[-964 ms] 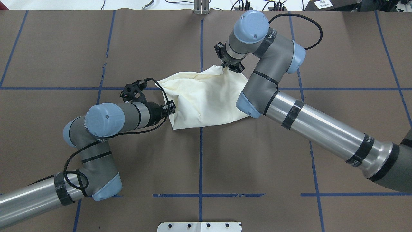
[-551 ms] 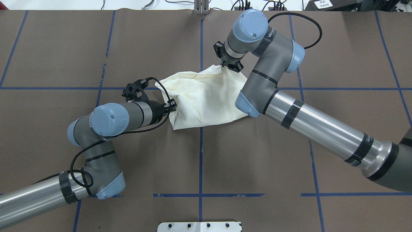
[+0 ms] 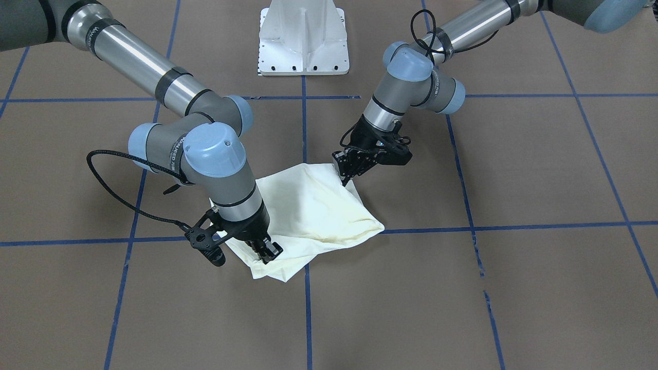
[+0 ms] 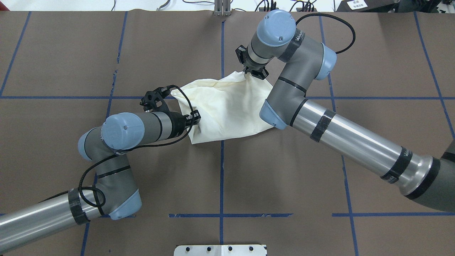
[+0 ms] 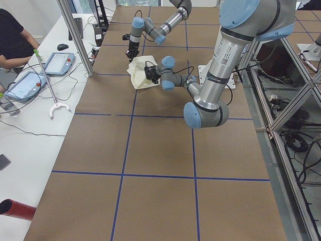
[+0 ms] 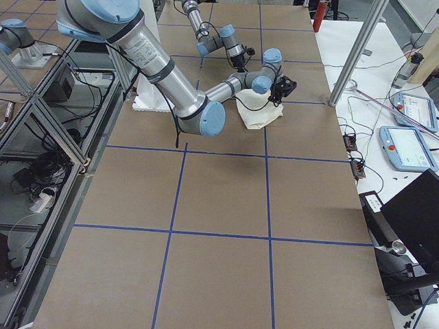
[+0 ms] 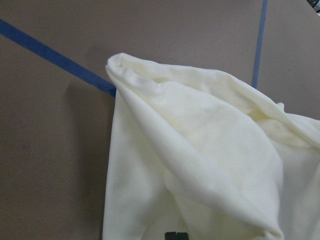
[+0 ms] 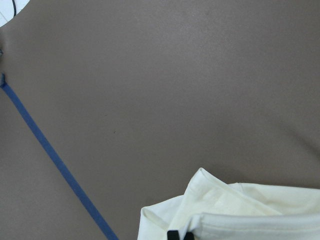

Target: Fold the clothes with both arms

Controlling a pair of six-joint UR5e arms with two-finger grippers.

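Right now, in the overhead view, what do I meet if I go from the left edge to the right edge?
Left arm → left claw → T-shirt → right arm. The right claw overlaps the T-shirt's span, so it is left out.

Bare table [image 4: 284, 177] lies open on the operators' side of the crumpled T-shirt [image 4: 227, 106] and out to both ends. The left arm [image 4: 142, 126] crowds its left edge, the right arm [image 4: 337, 131] hangs over its right, and the white pedestal base [image 3: 303, 38] stands well in front.
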